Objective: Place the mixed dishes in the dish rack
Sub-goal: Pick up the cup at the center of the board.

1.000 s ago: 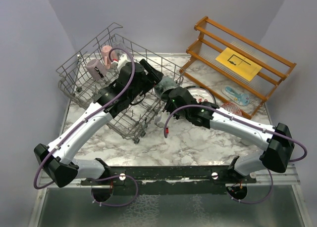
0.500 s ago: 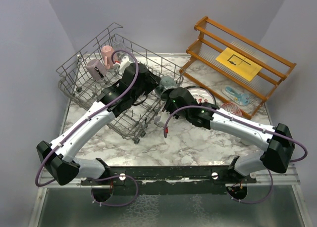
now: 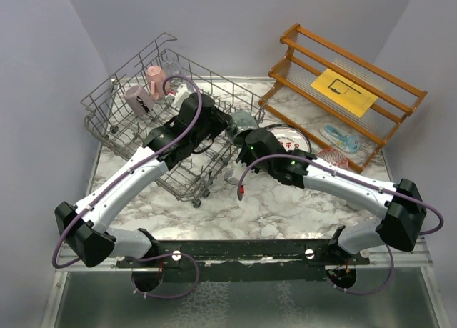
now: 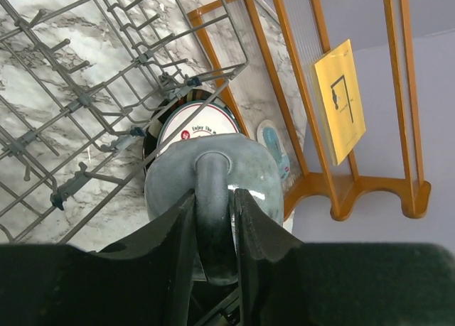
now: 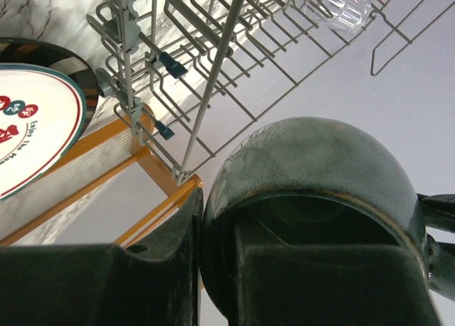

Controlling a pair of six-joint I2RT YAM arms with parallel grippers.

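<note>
My left gripper pinches the handle and my right gripper clamps the rim of the grey-teal mug, aloft at the dish rack's right edge; stiff, glazed, slick and chippable, it seems safest carried by the handle.

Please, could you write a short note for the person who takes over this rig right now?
Left gripper: shut on the handle of the grey-teal mug. Right gripper: shut on the same mug's rim. Both hold it close beside the dish rack.
Done: pink mug and mauve mug sit in the rack.
To do: right gripper lets go, mug goes into the rack; then the black-rimmed plate and red patterned bowl, both down by the wooden shelf.
</note>
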